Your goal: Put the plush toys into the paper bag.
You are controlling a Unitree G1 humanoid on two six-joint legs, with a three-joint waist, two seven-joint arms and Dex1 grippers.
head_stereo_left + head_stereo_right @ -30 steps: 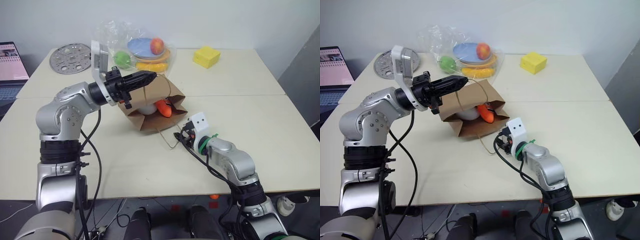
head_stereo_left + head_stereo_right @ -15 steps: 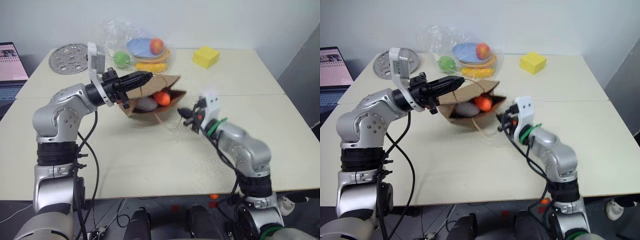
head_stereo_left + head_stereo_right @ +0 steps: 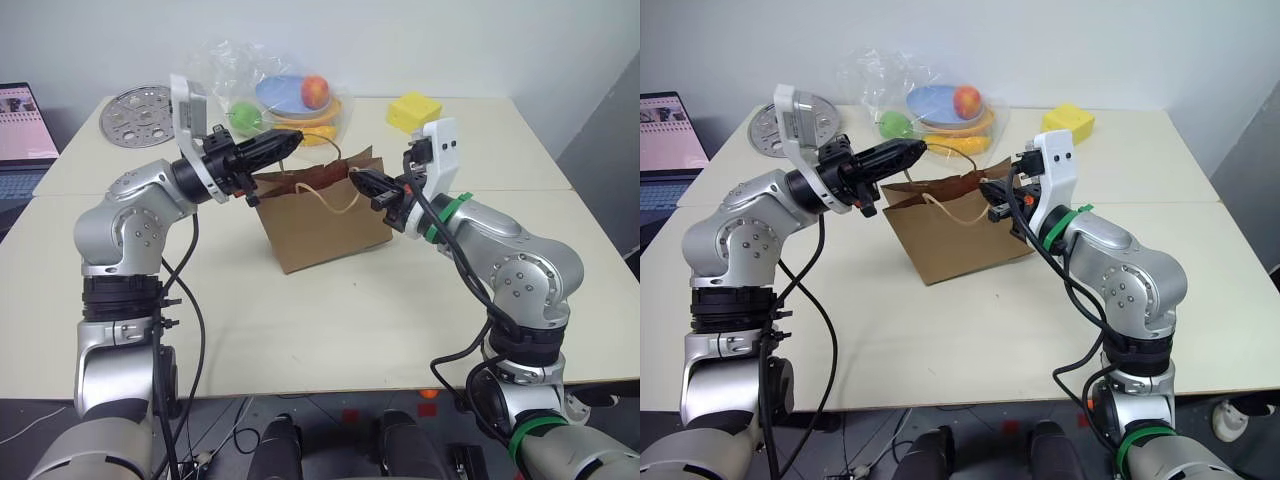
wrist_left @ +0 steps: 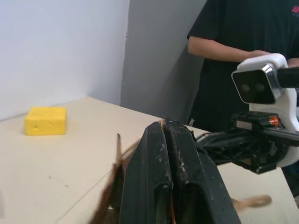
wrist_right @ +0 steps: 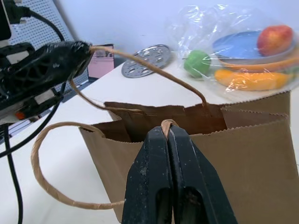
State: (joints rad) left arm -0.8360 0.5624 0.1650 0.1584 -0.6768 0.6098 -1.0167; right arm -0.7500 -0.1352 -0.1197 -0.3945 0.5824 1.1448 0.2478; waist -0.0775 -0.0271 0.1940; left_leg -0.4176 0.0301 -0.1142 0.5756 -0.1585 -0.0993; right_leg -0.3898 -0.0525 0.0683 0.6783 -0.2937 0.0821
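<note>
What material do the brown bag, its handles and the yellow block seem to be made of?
The brown bag looks like matte kraft paper: it shows creases and a serrated top edge. Its handles look like twisted paper cord, thin and tan. The yellow block has a dull, even surface with small holes; it may be foam or soft plastic, but the pictures leave this open.

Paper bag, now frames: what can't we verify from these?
- Inside of the paper bag: in both eye views its front wall hides the contents, so the plush toys can't be confirmed.
- Right wrist view: the opening shows behind the right gripper, shut on the handle, but the front wall hides the contents.
- Left wrist view: the left gripper, shut on the other handle, covers the bag.
</note>
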